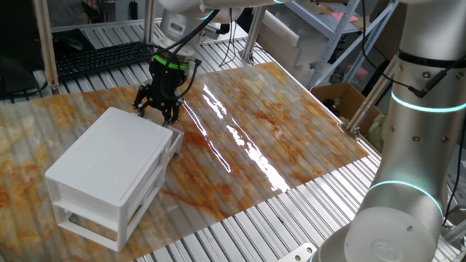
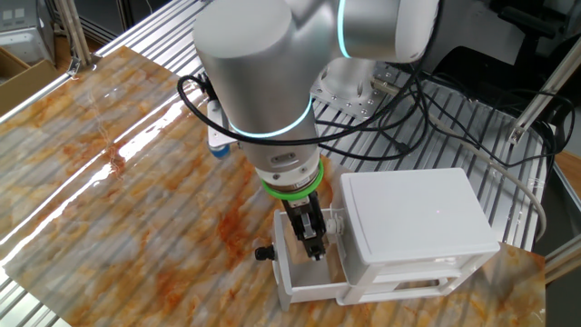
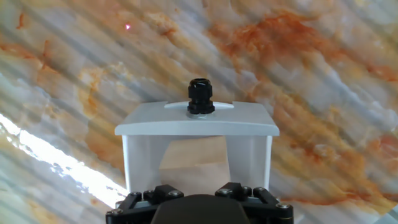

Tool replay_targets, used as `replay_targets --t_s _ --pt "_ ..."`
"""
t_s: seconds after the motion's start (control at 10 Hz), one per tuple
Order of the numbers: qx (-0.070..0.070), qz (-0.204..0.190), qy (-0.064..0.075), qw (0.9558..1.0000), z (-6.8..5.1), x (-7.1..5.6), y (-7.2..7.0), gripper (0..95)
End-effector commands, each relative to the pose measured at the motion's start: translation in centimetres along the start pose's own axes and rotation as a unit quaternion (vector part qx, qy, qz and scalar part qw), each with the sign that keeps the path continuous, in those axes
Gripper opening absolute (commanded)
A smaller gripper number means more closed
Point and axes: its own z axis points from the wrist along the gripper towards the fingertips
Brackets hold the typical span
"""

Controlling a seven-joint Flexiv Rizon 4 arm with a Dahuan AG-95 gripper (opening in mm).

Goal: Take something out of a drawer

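Note:
The white two-tier cabinet (image 1: 109, 156) lies on the orange-marbled mat; it also shows in the other fixed view (image 2: 418, 213). One drawer (image 2: 300, 292) is pulled out, with a black knob (image 3: 200, 96) on its front wall (image 3: 196, 127). A pale tan wooden block (image 3: 194, 160) sits inside the drawer, right below my hand. My gripper (image 2: 314, 247) reaches down into the open drawer. In one fixed view the gripper (image 1: 158, 109) has its fingers spread apart. The fingertips are hidden in the hand view, and I cannot see whether they touch the block.
The marbled mat (image 1: 277, 124) covers a slatted metal table. A cardboard box (image 1: 342, 98) stands off the mat's far right corner. A keyboard (image 1: 102, 58) lies behind the cabinet. Cables (image 2: 436, 118) trail behind the arm's base.

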Motion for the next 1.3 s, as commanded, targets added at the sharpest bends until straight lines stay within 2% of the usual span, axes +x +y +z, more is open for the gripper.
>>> replay_targets --t_s 0.1,0.5,1.0,1.1,1.2,1.3 --pt "0.002 -0.002 -0.001 1.0 -0.2 0.0 0.0 0.0" --pt "0.005 -0.004 0.007 1.0 -0.8 -0.2 0.1 0.0" --pt "0.016 -0.031 0.012 0.9993 -2.6 -0.4 -0.3 0.0" --pt "0.025 -0.062 0.01 0.9977 -3.2 -0.4 -0.6 0.0" --pt "0.039 -0.097 0.002 0.9945 -3.5 -0.4 -0.8 0.0" --pt "0.059 -0.151 -0.007 0.9868 -3.8 -0.5 -1.1 0.0"
